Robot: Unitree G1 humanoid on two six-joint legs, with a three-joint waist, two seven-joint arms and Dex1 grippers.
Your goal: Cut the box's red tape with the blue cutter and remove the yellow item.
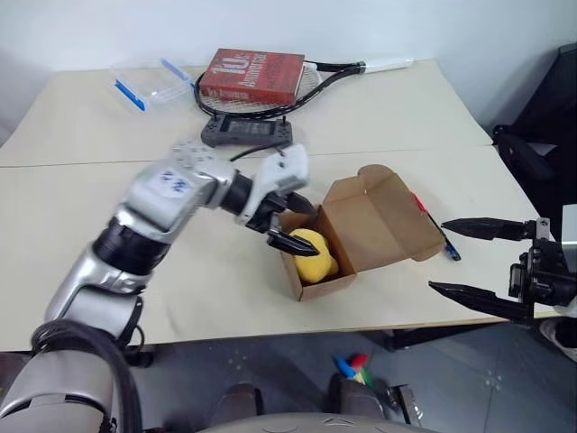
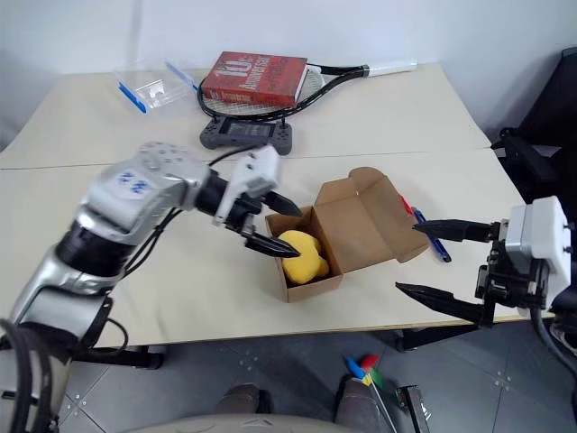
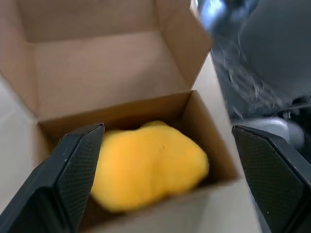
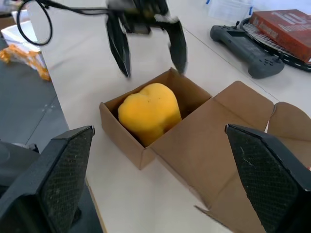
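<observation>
step: lift yellow item point(image 1: 312, 253) from open box point(image 1: 335, 236) | left gripper point(image 1: 287, 221) jaws apart above it; right gripper point(image 1: 471, 262) jaws apart, empty | advice: straddle item, clear walls, then close

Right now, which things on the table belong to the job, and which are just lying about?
Job: the box, open; the yellow item inside it; the blue cutter behind the flap; the open left tool at the box.

Lying about: red book, racket, grey controller, clear container.

left claw point(image 1: 290, 224) spread wide, angled down | right claw point(image 1: 462, 260) spread wide, level
</observation>
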